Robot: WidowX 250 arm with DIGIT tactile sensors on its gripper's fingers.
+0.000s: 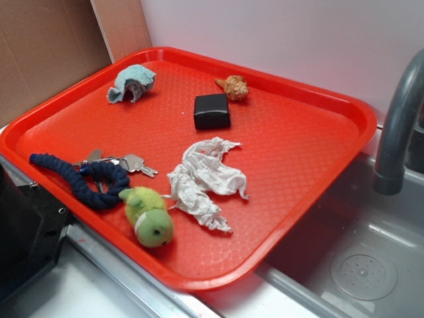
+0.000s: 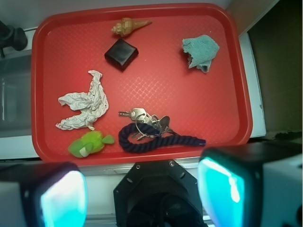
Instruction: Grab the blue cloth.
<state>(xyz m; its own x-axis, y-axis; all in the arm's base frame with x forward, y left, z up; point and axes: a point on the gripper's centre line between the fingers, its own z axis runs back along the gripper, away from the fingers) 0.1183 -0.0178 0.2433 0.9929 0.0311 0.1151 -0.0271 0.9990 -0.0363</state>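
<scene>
- My claw [image 2: 142,189] appears only in the wrist view, at the bottom edge: two fingers [image 2: 222,189] with glowing cyan pads, one at each lower corner, spread wide apart.
- The claw holds nothing and touches nothing. It hangs off the near edge of the red tray [image 2: 236,71], above the black mount between the fingers.
- The blue cloth [image 2: 200,51] lies crumpled on the tray floor. In the wrist view it sits toward the upper right corner; in the exterior view the blue cloth [image 1: 132,83] sits near the far left rim. It is well apart from my claw and touches no other item.
- The black box [image 2: 121,54] rests flat near the tray's far edge, with the tan seashell [image 2: 129,26] just beside it, closer to the rim.
- The white rag [image 2: 84,105] lies twisted at mid-tray, apart from the box.
- The green plush toy [image 2: 88,143] lies just beside the rag's lower end, near the tray's near rim.
- The navy braided rope [image 2: 158,139] curls beside the toy; the bunch of keys [image 2: 144,118] lies against it.
- The tray sits on the white surface [image 1: 73,291] next to a grey sink [image 1: 358,265] with a grey faucet [image 1: 397,126].
</scene>
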